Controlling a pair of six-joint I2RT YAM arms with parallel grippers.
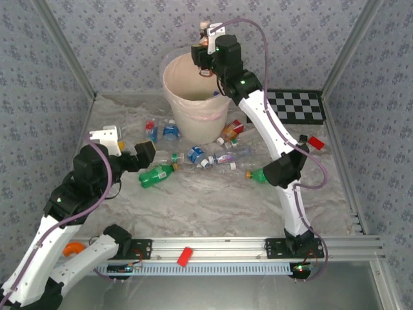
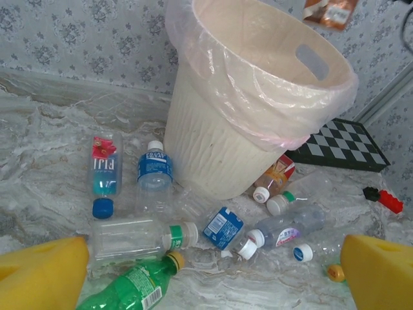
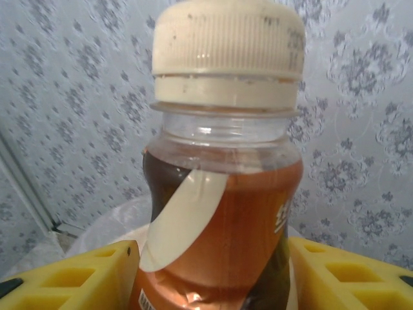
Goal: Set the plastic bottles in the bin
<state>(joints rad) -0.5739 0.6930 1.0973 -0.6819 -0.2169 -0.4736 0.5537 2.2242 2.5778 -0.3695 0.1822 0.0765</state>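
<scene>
The bin (image 1: 169, 81), a tall cream bucket with a clear liner, stands at the back of the table. Right over its far rim, my right gripper (image 1: 205, 57) is shut on a brown bottle (image 3: 226, 213) with a cream cap; the same bottle hangs above the bin (image 2: 206, 129) at the top of the left wrist view (image 2: 329, 11). My left gripper (image 2: 206, 278) is open and held up at the left (image 1: 129, 147), facing the scattered bottles. A green bottle (image 2: 129, 284) lies nearest it, then a clear one (image 2: 139, 239) and a Fiji bottle (image 2: 105, 171).
More bottles lie round the bin's foot: blue-labelled ones (image 1: 171, 129) (image 1: 195, 155), a brown one (image 1: 231, 131) and a green one (image 1: 257, 174) by the right arm. A checkerboard (image 1: 295, 106) and a red block (image 1: 315, 143) sit at the right.
</scene>
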